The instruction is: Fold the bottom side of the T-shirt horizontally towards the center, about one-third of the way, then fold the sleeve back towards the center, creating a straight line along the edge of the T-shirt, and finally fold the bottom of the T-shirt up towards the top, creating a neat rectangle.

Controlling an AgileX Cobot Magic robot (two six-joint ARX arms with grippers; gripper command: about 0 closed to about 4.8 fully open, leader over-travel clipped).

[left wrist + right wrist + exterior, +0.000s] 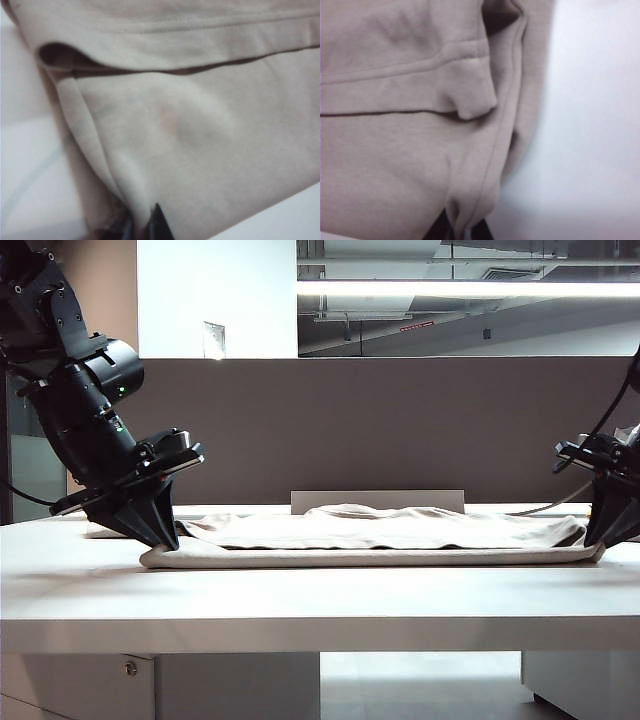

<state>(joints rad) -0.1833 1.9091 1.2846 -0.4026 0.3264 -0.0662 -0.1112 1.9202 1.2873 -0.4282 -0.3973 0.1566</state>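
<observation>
Both sets of jaws are pinched narrow on cloth: the left gripper (142,227) has its dark tips closed on a bunched fold of the T-shirt (380,535) at the shirt's left end, and the right gripper (462,227) squeezes a gathered ridge of the same fabric at the right end. From the exterior view the left gripper (160,532) slants down onto the tabletop (320,600) at the left tip of the garment, while the right gripper (603,535) comes in from the frame's right side and meets the shirt's far right corner.

The beige shirt lies flat and stretched lengthwise across the tabletop between the two arms, already doubled over into a long low band, with a rounded folded edge facing the camera and a slightly rumpled upper layer behind it.

The left wrist view shows a stitched hem (200,27) running across an upper layer, with a dark gap where it overlaps the layer beneath. The right wrist view shows a similar seamed edge (405,67) ending in a small turned-under corner, beside bare white tabletop
</observation>
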